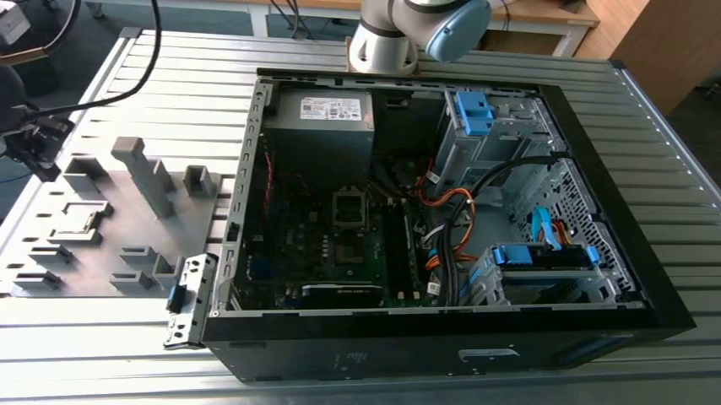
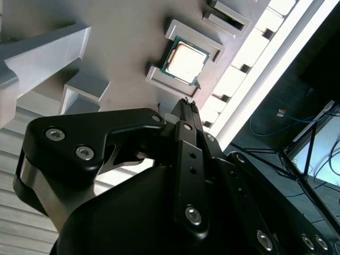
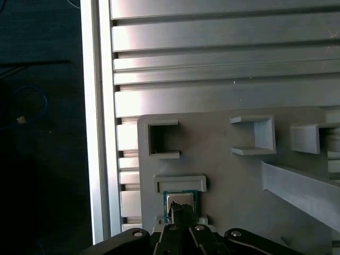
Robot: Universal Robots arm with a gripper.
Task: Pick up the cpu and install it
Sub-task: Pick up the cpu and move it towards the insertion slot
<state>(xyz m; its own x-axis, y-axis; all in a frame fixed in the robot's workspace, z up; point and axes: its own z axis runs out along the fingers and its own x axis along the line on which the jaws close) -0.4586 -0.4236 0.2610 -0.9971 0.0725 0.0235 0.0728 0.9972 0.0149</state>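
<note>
Slatted metal table lies under everything we see. Nearest us in both wrist views, the claw is clenched on nothing, its tips poised over the cpu, which sits in a raised frame on the gray tray. Farther off, the open computer case fills the exterior view's right.

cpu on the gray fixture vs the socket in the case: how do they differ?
Place: the cpu lies nested on the gray fixture plate outside the computer case; the socket sits inside it. Look: the cpu has a bright silvery top with a greenish rim; the socket is a silver frame with a dark centre. Shared: both lie flat, face up.
</note>
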